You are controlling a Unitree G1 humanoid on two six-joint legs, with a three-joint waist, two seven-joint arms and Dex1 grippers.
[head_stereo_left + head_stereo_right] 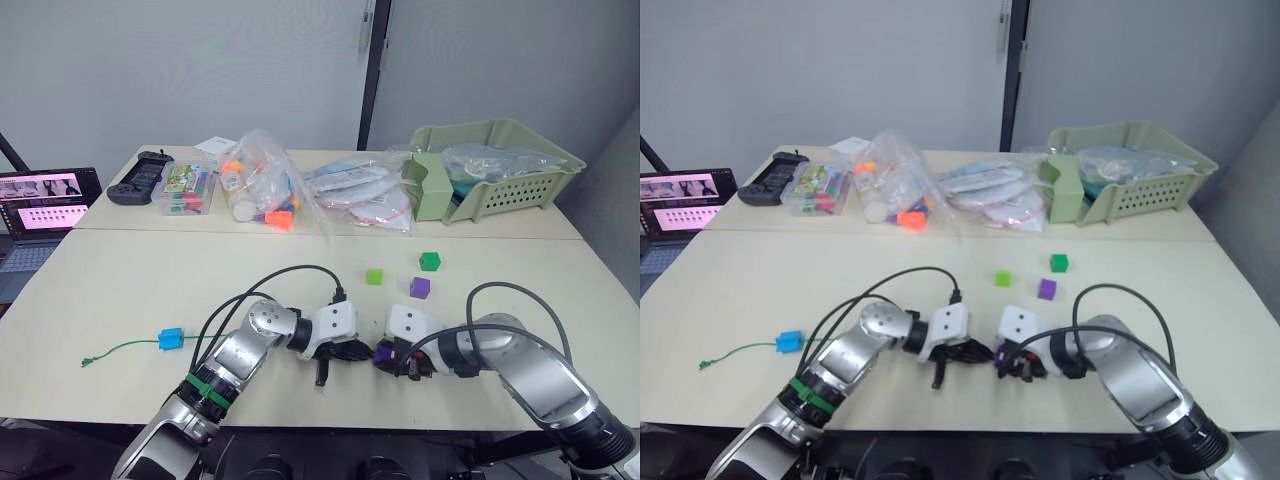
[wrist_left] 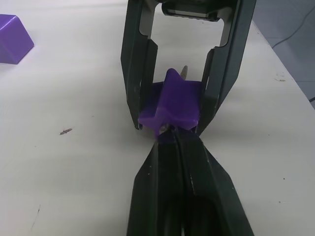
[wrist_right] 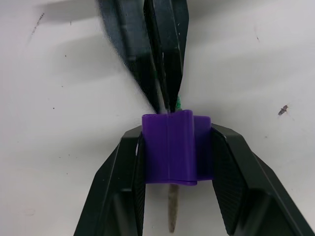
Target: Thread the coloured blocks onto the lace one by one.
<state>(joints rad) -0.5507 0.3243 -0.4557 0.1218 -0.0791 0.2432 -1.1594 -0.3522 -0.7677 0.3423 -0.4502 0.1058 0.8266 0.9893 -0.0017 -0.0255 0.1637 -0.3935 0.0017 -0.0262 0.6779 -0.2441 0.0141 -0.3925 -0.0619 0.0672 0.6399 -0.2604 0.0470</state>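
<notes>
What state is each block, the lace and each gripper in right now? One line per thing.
Purple block: clamped in right gripper, lace tip poking through.
Lace: on table, tip pinched by left gripper.
Blue block: already threaded.
Light green block, dark green block, second purple block: loose on table.

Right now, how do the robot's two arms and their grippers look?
Both arms are silver-grey metal with white housings at the wrists. The left arm wears a green band and the right arm has none visible. Thick black cables loop over each. The left gripper and right gripper have two flat, tapering black fingers.
</notes>
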